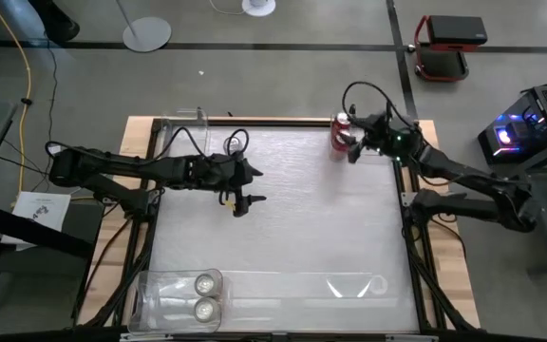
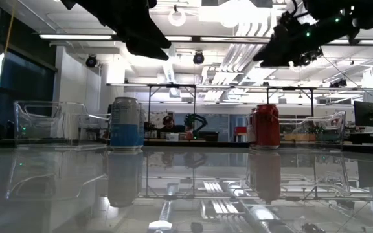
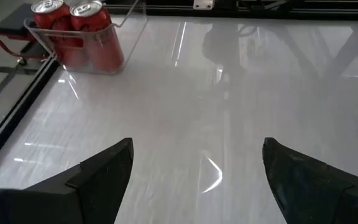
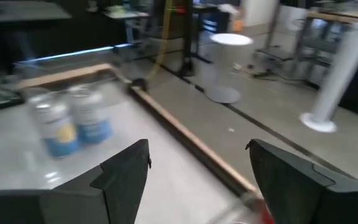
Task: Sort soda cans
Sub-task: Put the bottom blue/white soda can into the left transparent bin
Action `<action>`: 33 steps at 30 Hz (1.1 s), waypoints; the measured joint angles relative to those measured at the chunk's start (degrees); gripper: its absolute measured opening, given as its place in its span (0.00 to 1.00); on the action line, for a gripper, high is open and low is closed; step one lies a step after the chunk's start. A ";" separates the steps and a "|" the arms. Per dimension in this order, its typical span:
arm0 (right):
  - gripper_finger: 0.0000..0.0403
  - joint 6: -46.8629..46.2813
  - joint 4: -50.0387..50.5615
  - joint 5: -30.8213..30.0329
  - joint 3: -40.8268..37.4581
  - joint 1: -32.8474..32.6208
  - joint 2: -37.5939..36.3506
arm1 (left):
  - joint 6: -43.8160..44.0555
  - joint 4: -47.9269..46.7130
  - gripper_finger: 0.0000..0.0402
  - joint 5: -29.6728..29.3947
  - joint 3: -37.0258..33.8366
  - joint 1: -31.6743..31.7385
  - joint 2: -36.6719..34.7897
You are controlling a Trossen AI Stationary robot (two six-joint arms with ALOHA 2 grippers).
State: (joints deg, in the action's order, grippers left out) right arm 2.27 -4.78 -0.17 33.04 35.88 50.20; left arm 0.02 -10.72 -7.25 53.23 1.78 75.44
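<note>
Your right gripper (image 1: 352, 150), fingers spread, hangs well above the red metal soda can (image 1: 339, 134); a sideways nudge would pass over it. Left gripper (image 1: 252, 199) spread, empty.

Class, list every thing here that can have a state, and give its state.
Left tool: open, empty.
Right tool: open, empty.
Red cans: upright, inside a clear bin.
Silver cans: upright, inside a second clear bin.
</note>
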 joint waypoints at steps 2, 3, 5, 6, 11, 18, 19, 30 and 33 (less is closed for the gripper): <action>0.67 -0.93 0.05 0.02 0.00 -3.11 0.12 | 1.24 -0.02 0.83 0.00 0.00 0.06 0.00; 0.67 -1.18 0.08 0.04 0.00 -4.76 0.45 | 2.34 -0.02 0.83 0.00 0.00 0.07 0.02; 0.67 -1.76 0.27 0.03 0.00 -7.86 1.38 | 5.54 0.64 0.83 -0.01 0.02 0.07 0.73; 0.67 -1.82 0.25 -0.02 -0.02 -9.38 2.05 | 7.06 0.82 0.83 0.00 0.04 0.07 1.39; 0.67 -1.83 0.22 -4.16 -0.11 -16.02 6.07 | 12.71 0.61 0.83 4.36 0.04 -0.34 7.29; 0.67 -1.80 0.45 -11.70 -0.11 -21.50 9.51 | 11.97 -0.59 0.83 -6.15 0.00 -5.31 11.45; 0.67 -1.50 0.81 -12.10 -0.11 -21.84 9.51 | 12.31 -1.44 0.83 -9.89 0.00 -5.92 10.69; 0.67 0.17 3.20 -14.68 -0.11 -22.55 9.44 | 17.79 8.74 0.83 -28.45 -19.28 -5.68 -12.16; 0.67 0.15 3.30 -14.68 -0.11 -22.55 9.44 | 17.10 14.80 0.83 -31.98 -24.75 -3.58 -18.03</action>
State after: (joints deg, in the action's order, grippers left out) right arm 2.41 -1.48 -14.85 32.93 13.32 59.64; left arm 17.12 4.08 -39.22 28.48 -1.80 57.41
